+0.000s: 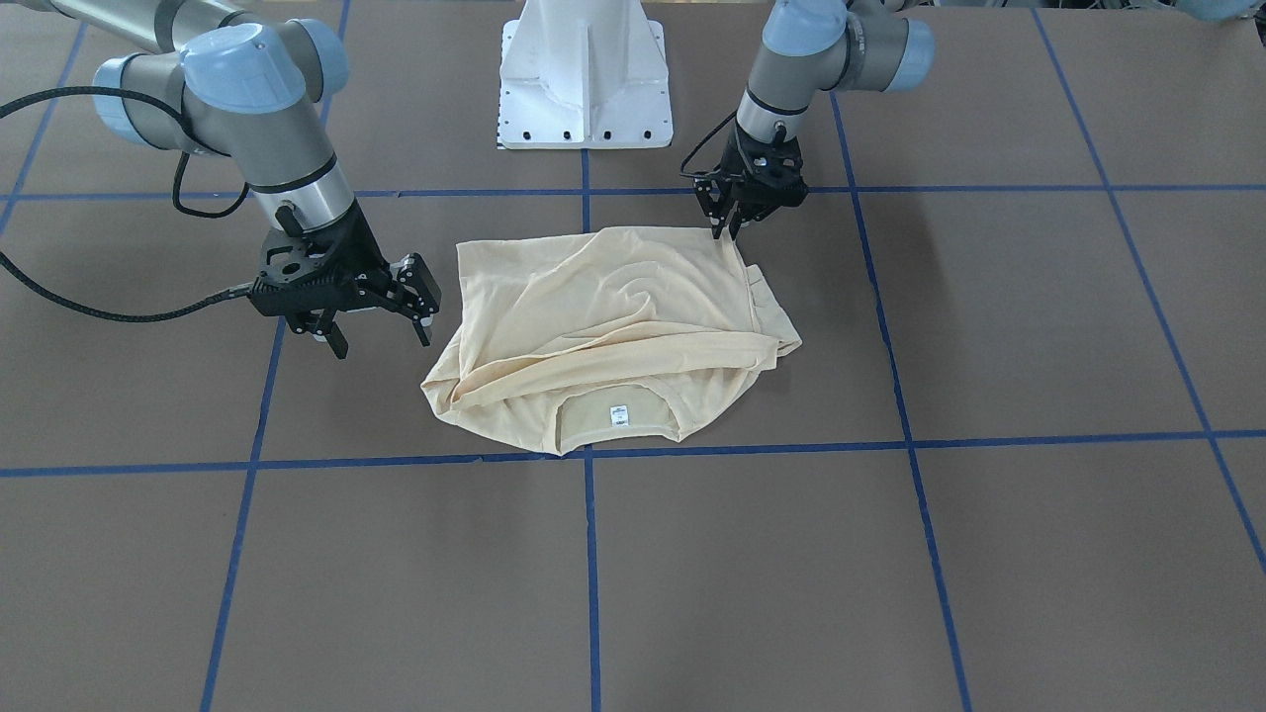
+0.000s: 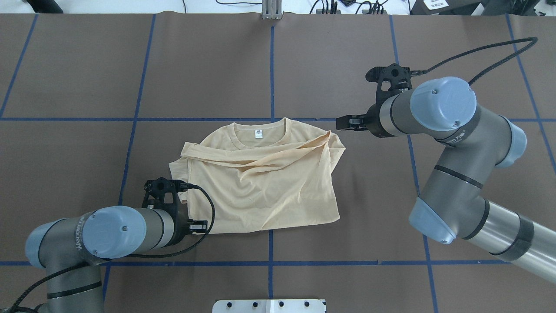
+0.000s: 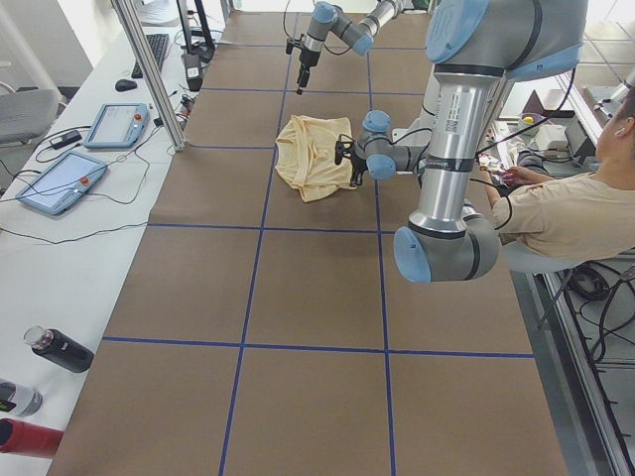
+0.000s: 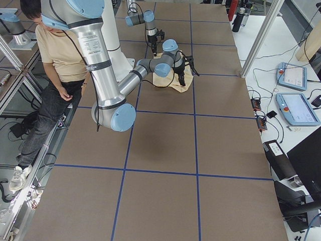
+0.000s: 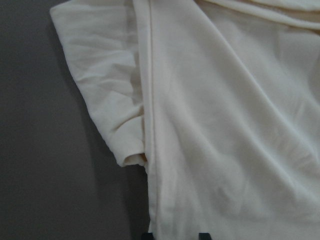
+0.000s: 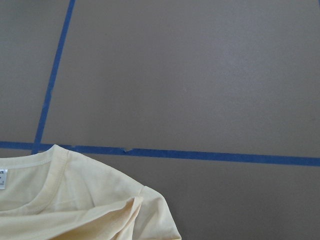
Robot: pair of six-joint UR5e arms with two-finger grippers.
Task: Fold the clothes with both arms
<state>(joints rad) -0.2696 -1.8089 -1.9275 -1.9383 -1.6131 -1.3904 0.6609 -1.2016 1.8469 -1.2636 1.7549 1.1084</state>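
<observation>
left hand [image 1: 727,231] touches t-shirt [image 1: 613,316] corner; right hand [image 1: 383,344] gapes beside it.

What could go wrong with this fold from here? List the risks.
1. The left gripper sits at a layered corner of the T-shirt; it might pinch only one layer.
2. The right gripper is open beside the T-shirt, holding nothing; a one-sided pull could skew it.
3. Creases across the middle may get folded in.
</observation>
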